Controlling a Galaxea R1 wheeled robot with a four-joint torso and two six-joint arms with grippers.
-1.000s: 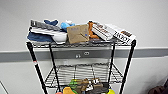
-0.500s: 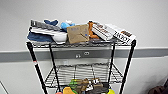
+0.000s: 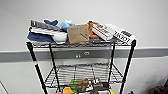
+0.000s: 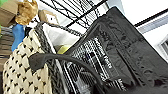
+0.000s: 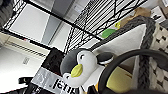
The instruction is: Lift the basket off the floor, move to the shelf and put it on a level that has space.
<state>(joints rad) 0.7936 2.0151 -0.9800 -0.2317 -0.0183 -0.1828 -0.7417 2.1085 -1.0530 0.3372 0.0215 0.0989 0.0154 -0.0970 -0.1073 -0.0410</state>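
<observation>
Looking first at the small beige woven basket (image 4: 22,65), we see in the left wrist view its cream weave dotted with dark flecks, a braided grey rim, a white lining and a dark curved handle arching over it. Something yellow (image 4: 62,48) peeks out inside, next to a black mesh-fronted pouch with white lettering (image 4: 100,62) that leans out of the basket toward the right of that frame.

From the right wrist view we get the same basket (image 5: 160,50) at the right edge, handle sweeping across the lower right. In it sits a grey-and-white penguin plush with a yellow beak (image 5: 80,65), with a rounded yellow item (image 5: 120,80) beside it. The basket is up close against the wire tiers of the rack, though which tier it is at, we cannot tell.

In the head view we have the tall black-posted wire shelf (image 3: 35,62) filling the centre. Its top tier is crowded: a blue cloth (image 3: 37,37) at upper left, a brown cardboard box (image 3: 77,33) in the middle, printed white boxes (image 3: 120,35) at the right. Below that, the silver wire grid level (image 3: 82,72) lies bare. At the bottom edge, colourful toys (image 3: 82,86) sit on the next tier down.

As for the grippers, we cannot tell whether either is apart or together.
</observation>
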